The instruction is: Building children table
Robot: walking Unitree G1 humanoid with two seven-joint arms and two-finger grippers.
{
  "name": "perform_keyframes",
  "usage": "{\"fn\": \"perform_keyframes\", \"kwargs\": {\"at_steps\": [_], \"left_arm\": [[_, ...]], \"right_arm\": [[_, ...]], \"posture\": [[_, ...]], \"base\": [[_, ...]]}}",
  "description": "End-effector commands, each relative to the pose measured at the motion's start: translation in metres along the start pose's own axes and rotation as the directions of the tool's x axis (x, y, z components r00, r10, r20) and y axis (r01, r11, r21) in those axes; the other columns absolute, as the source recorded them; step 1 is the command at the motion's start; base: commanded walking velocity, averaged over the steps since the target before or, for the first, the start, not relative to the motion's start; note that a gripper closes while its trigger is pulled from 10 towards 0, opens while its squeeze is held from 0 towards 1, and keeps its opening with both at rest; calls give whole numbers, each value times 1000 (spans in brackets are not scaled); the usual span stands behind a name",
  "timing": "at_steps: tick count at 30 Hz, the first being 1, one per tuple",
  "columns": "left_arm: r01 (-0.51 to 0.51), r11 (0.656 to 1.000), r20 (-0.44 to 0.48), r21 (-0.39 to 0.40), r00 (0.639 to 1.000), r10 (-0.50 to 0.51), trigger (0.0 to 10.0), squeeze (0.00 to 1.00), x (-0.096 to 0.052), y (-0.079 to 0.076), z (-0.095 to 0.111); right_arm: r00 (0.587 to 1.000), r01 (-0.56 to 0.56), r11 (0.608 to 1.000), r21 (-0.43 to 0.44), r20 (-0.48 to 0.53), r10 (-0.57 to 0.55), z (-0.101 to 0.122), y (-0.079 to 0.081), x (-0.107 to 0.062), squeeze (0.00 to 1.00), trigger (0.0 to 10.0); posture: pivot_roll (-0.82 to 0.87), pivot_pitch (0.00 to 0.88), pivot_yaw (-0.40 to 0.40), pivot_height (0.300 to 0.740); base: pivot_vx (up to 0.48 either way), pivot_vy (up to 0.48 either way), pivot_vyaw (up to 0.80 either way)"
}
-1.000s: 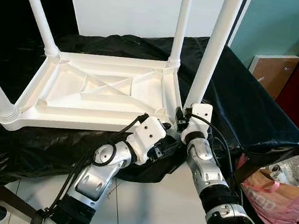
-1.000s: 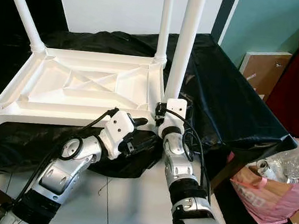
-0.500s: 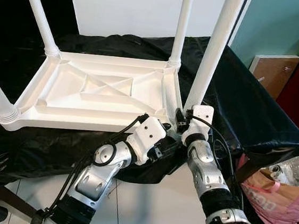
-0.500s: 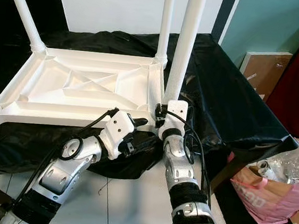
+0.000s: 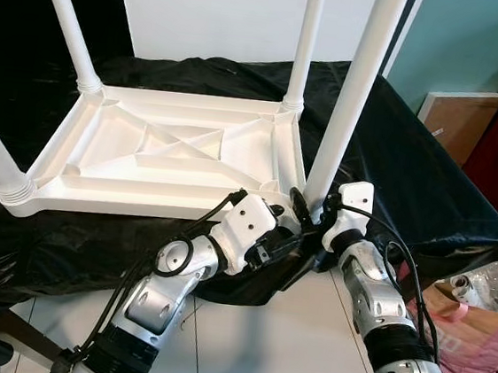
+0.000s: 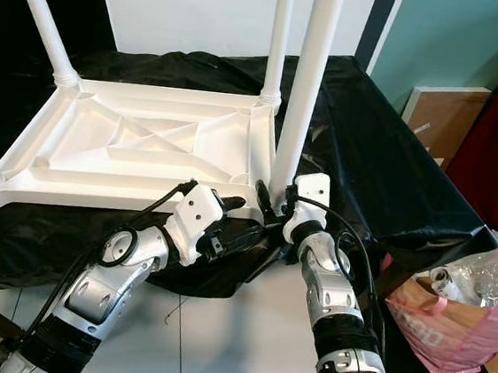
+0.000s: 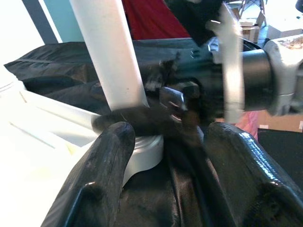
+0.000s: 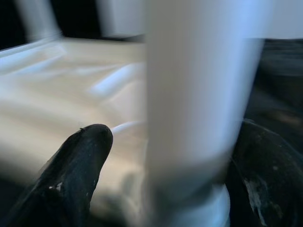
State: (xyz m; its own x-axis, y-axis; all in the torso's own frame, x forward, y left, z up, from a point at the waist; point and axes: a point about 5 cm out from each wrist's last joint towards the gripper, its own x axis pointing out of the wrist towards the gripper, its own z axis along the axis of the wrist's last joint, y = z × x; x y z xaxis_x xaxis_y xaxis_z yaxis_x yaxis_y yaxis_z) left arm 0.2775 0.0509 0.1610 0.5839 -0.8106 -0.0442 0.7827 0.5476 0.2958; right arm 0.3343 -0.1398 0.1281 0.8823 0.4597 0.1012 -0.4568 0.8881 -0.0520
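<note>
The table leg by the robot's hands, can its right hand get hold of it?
Probably yes. The right gripper is already at the foot of the near table leg, its black fingers either side of it, and nothing sits between them.

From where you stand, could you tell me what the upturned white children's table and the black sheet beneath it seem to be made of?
The upturned white children's table looks like moulded plastic, matt to satin: moulded ribs cross its underside, and threaded collars ring the leg sockets. The black sheet beneath looks like thin plastic film, perhaps bin-liner material: it is glossy, creased and hangs limply over the edge.
</note>
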Motion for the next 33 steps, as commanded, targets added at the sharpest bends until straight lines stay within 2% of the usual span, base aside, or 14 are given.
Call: {"fn": "perform_keyframes", "kwargs": {"at_steps": [1,4,8,18,19,20,21,31,32,33], "left_arm": [[-20,1000,-4,8,1000,20,10000,0,-1,1,-1],[-19,1000,-3,8,1000,19,10000,0,-1,1,-1],[-22,1000,0,9,1000,22,10000,0,1,3,1],[-32,999,0,8,999,32,10000,0,0,4,1],[-36,999,0,8,999,36,10000,0,0,4,1],[-36,999,0,8,999,36,10000,0,0,4,1],[-47,999,-1,7,999,47,10000,0,-1,4,1],[-79,997,-6,-1,997,79,10000,0,-5,4,0],[-81,997,-6,-2,997,81,10000,0,-5,4,0],[-82,997,-6,-2,997,82,10000,0,-5,4,0]], "right_arm": [[999,-46,999,9,-10,46,-1,-2,-2,0,10000],[993,-113,994,-12,-26,112,0,-4,-2,0,10000],[975,-214,976,-41,-74,211,3,-14,4,0,10000],[950,-286,956,-70,-150,273,3,-17,18,0,10000],[947,-292,953,-78,-161,277,2,-18,19,0,3686],[947,-292,953,-78,-161,277,2,-18,19,0,3686],[943,-300,950,-85,-176,282,1,-18,19,0,0],[938,-293,953,-71,-214,272,-9,-25,14,0,0],[943,-277,959,-64,-210,259,-10,-24,14,0,10000],[946,-267,962,-60,-207,250,-10,-24,14,0,10000]], "posture": [[-37,19,-17,740],[-39,21,-14,740],[-38,29,-12,740],[-27,33,-17,740],[-18,35,-24,740],[-18,35,-24,740],[-7,38,-34,740],[11,41,-56,740],[11,42,-59,740],[11,42,-59,740]], "base": [[0,0,0],[0,0,0],[0,0,0],[0,0,0],[0,0,0],[0,0,0],[0,0,0],[0,0,0],[0,0,0],[0,0,0]]}}
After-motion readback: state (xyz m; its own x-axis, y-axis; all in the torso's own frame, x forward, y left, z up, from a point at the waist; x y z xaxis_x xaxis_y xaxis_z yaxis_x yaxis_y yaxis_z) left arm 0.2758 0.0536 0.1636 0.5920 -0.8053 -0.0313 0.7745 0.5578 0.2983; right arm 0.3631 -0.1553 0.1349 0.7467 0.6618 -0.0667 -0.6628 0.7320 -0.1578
